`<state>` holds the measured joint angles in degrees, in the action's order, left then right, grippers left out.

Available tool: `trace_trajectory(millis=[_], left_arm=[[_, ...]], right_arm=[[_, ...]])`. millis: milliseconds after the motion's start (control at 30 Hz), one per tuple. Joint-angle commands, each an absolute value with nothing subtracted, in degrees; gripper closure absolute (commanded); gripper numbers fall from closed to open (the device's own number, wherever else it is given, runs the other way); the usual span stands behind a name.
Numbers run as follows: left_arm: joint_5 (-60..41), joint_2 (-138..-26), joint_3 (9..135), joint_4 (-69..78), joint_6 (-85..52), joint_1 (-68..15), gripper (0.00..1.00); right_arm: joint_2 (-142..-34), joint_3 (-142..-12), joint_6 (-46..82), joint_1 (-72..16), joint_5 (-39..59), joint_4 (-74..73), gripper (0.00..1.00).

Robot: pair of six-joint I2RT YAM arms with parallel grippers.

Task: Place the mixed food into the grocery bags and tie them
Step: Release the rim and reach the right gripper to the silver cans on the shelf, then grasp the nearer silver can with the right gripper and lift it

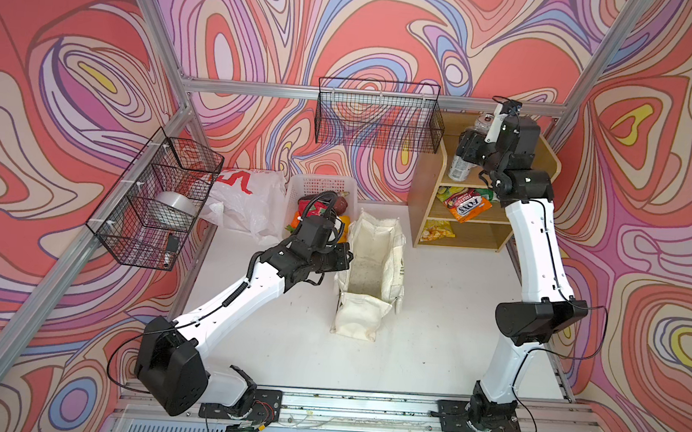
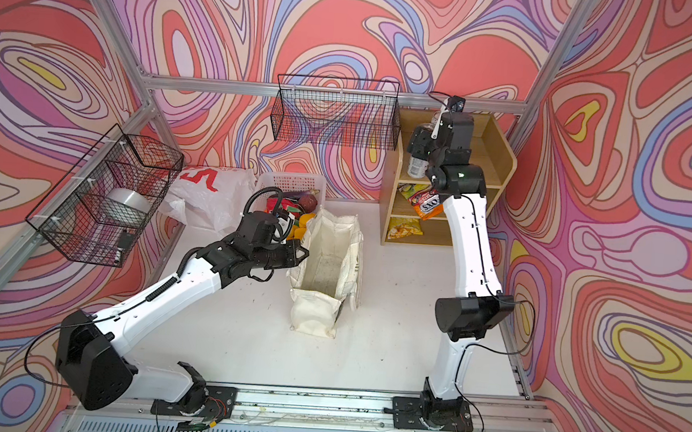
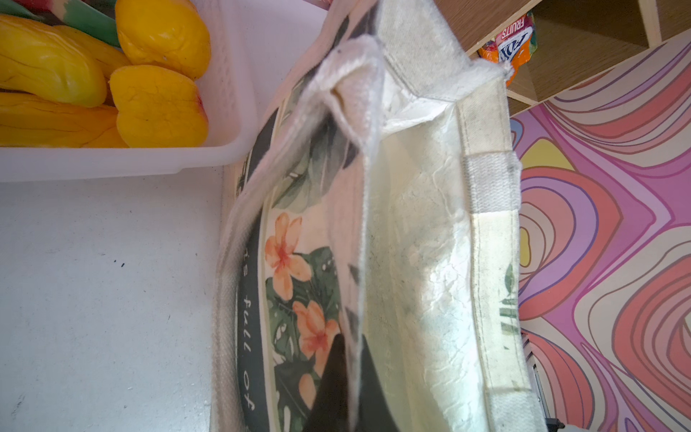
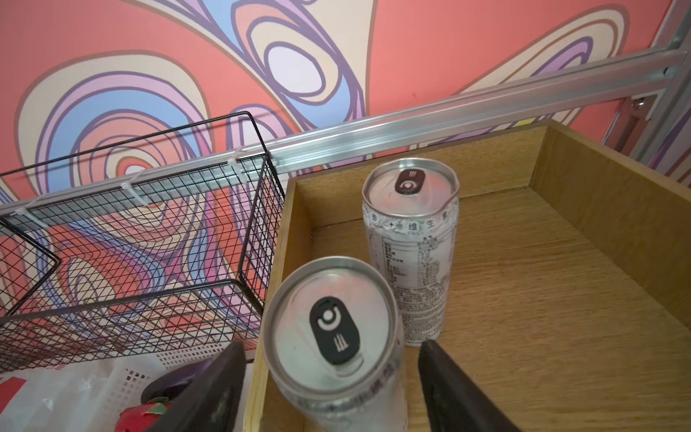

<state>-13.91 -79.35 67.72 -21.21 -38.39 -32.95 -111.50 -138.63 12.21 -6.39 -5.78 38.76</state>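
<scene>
right fingers (image 4: pixel 209 392) stand wide apart, one on either side of the near can (image 4: pixel 329 329), with a sliver of space showing on both sides, so nothing is gripped yet. left fingers (image 3: pixel 332 374) are pinched tight on the rim of the canvas tote (image 3: pixel 411 262), holding its mouth open on the desk (image 1: pixel 454 316).

the near can stands at the front corner of the top of the wooden shelf (image 4: pixel 542 299), close beside the far can (image 4: pixel 411 239) and apart from it. to do this grasp well, i would centre the can between the pads before closing, take it on the straight wall below the lid rim, and squeeze only enough to hold, since a thin can will likely dent. lift straight up first so it clears its neighbour and the shelf's edge, then carry it over to the tote.

both cans are upright: long axis vertical, tabbed lids facing up. the tote also stands with its mouth upward, and in both top views its long side runs from the front of the desk toward the back, so lowering the can base first should suit it.
</scene>
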Motion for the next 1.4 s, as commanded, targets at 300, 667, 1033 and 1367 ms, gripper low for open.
trace_trajectory(millis=[300,667,1033,1367], left_arm=[[-14.0,-80.2,68.2,-20.0,-38.6,-33.0,1.00],[-14.9,-81.2,68.0,-19.2,-39.0,-33.0,1.00],[-15.1,-81.6,67.6,-19.2,-39.1,-33.1,1.00],[-15.2,-81.6,68.1,-19.2,-38.9,-33.1,1.00]], right_arm=[[-112.0,-134.9,12.8,-6.1,-3.1,34.6,0.61],[-105.2,-129.2,13.2,-6.1,-3.3,30.8,0.71],[-103.0,-124.5,13.0,-6.1,-2.5,27.5,0.73],[-107.6,-127.3,12.4,-6.2,-0.8,27.3,0.25]])
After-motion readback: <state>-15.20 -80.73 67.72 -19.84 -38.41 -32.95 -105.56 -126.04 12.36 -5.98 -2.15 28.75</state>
